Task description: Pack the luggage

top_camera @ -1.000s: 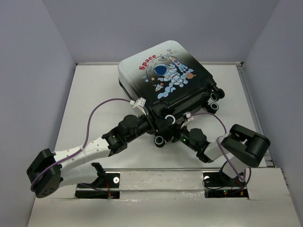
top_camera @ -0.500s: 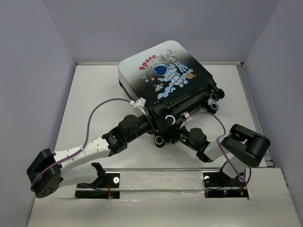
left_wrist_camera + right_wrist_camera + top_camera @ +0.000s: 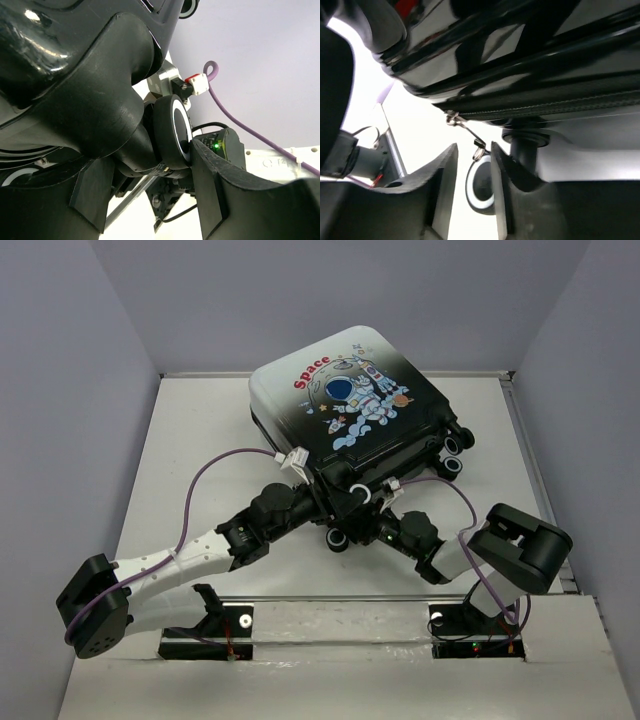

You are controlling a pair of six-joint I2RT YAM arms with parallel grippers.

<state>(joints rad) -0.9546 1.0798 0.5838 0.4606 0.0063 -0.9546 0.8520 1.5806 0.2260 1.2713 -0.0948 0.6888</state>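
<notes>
The luggage [image 3: 350,400] lies closed at the back of the table, astronaut print up. My left gripper [image 3: 333,502] is at its near left corner. In the left wrist view the left gripper [image 3: 150,160] is shut across a black-and-white wheel [image 3: 172,132], with the right finger [image 3: 210,195] pressed on the wheel's face. My right gripper [image 3: 372,512] reaches under the near edge. In the right wrist view the right gripper [image 3: 474,147] is open by a narrow gap, and the metal zipper pull [image 3: 479,149] hangs between its fingertips below the zipper line [image 3: 545,107].
Another wheel [image 3: 480,185] shows behind the right fingers, beside a caster post [image 3: 525,145]. Further wheels [image 3: 452,465] stick out at the suitcase's right corner. A purple cable [image 3: 215,465] loops over the table to the left. Grey walls enclose the table [image 3: 200,420].
My right gripper's jaws have come closer together round the zipper pull. The left arm and the luggage have not moved.
</notes>
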